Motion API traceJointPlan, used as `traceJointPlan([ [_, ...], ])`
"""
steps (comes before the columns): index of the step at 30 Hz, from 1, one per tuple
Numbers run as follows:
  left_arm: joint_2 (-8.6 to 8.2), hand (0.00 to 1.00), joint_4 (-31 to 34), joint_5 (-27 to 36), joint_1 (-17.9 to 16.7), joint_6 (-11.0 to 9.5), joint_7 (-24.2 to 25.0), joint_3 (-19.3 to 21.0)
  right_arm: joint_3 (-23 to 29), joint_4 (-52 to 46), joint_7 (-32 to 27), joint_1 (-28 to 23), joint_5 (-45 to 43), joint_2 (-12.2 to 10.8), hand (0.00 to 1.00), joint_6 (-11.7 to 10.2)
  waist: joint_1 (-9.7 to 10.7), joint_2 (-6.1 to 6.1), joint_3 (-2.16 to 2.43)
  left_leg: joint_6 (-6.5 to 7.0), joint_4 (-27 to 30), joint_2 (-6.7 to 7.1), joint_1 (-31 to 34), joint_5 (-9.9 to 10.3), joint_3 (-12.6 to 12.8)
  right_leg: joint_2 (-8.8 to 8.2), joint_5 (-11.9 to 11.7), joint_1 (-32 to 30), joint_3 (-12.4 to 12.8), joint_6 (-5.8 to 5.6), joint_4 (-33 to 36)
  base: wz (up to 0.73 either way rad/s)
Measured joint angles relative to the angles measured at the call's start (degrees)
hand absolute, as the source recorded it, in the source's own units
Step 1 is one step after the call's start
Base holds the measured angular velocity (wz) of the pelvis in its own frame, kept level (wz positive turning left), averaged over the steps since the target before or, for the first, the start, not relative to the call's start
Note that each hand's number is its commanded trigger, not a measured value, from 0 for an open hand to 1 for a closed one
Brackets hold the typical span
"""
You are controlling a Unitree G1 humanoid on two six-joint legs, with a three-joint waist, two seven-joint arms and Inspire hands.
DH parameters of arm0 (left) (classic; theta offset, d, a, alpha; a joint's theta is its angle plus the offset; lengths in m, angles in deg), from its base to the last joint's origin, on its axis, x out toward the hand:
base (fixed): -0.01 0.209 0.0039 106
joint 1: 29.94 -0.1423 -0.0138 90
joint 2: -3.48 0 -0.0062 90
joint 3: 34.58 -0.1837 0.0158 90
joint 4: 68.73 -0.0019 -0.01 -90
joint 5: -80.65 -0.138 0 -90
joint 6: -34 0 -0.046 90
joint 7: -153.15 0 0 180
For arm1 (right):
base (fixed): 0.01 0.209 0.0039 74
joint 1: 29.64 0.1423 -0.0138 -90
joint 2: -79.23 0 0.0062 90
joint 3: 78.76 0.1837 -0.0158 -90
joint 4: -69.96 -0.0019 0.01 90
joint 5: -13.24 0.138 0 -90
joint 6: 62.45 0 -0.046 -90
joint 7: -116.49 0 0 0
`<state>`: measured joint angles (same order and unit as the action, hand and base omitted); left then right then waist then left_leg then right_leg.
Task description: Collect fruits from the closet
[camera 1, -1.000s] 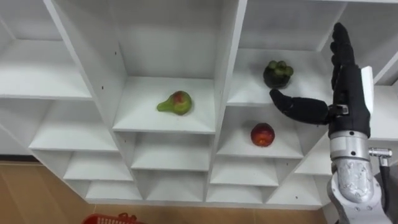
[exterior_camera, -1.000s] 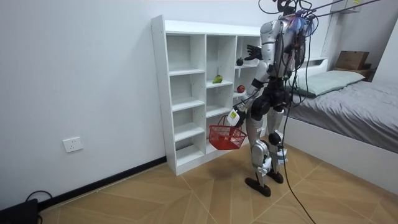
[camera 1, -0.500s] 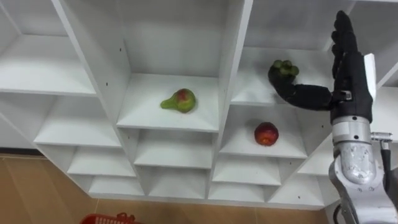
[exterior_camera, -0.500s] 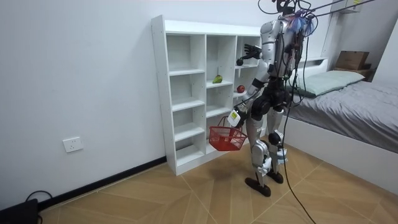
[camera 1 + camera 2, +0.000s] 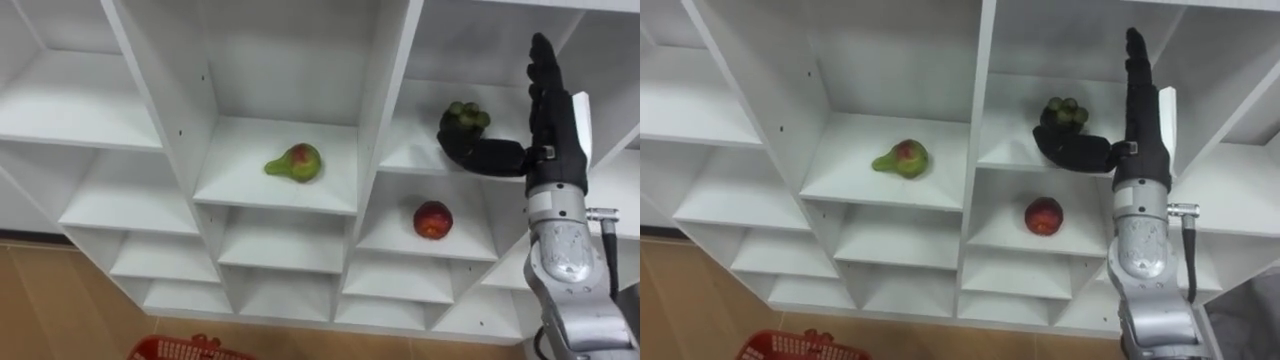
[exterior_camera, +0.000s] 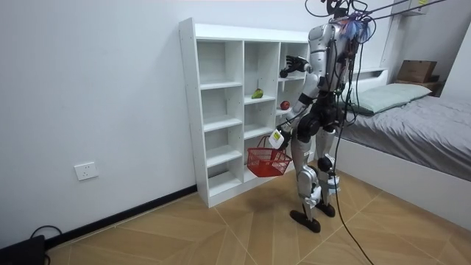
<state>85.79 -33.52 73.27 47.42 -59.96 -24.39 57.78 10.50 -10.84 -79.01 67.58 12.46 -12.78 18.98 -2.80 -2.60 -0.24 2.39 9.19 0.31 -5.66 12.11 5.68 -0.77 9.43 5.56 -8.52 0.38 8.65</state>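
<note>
- Right hand point(image 5: 553, 130) has closed in on the mangosteen point(image 5: 462, 117). Its thumb point(image 5: 482, 156), which hung lower and off to the side, now lies across the fruit's lower front, while the fingers stand straight up, unclenched.
- The mangosteen sits on an upper shelf in the right column of the closet point(image 5: 385, 110), and looks not yet lifted.
- The step in hand seems to be the first grasp. The next move calls for curling the fingers round the fruit, lifting it clear of the shelf, and carrying it down to the red basket point(image 5: 178, 349).
- The basket hangs at the left hand point(image 6: 277, 138), whose fingers I cannot read.
- The mangosteen is round with no real long axis, and its green cap points up.
- The pear point(image 5: 296, 162) lies on its side in the middle column, long axis along the shelf, narrow end leftward.
- A round red fruit point(image 5: 432, 219) rests one shelf below the mangosteen.
</note>
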Motion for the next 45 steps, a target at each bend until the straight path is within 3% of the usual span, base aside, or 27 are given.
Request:
traceJointPlan([
  [8,-0.08,1.00,0.9,-0.1,0.1,2.3,2.2,1.5,2.1,1.8,3.4,1.1,0.7,0.1,0.00,1.2,-0.7,0.18,-0.10,0.01,0.1,0.09,0.1,0.0,-1.1,-0.07,0.0,0.3,-1.1,0.00,0.0,0.07],
  [22,-0.06,1.00,0.9,-0.1,-0.1,2.7,2.0,2.0,2.0,6.0,4.7,1.1,0.7,0.2,0.00,3.6,-0.8,0.06,0.05,0.04,0.2,0.18,0.1,0.0,-1.2,-0.13,0.0,0.3,-1.1,-0.01,0.0,0.00],
  [32,1.01,1.00,0.7,0.1,-1.8,2.8,1.4,1.9,1.9,12.2,4.5,2.3,0.7,0.2,0.00,3.6,-0.7,-0.62,0.06,0.06,0.4,0.15,-0.6,0.0,-1.2,-0.17,0.0,1.3,-1.2,-0.01,0.0,0.00],
  [45,1.39,1.00,0.8,-2.3,-2.6,4.0,1.0,2.0,2.0,12.4,6.2,2.3,0.5,0.9,0.00,3.3,-0.4,-0.28,-0.02,0.06,0.5,0.24,-0.7,0.0,-1.9,-0.23,0.0,1.8,-1.9,-0.01,0.0,0.02],
])
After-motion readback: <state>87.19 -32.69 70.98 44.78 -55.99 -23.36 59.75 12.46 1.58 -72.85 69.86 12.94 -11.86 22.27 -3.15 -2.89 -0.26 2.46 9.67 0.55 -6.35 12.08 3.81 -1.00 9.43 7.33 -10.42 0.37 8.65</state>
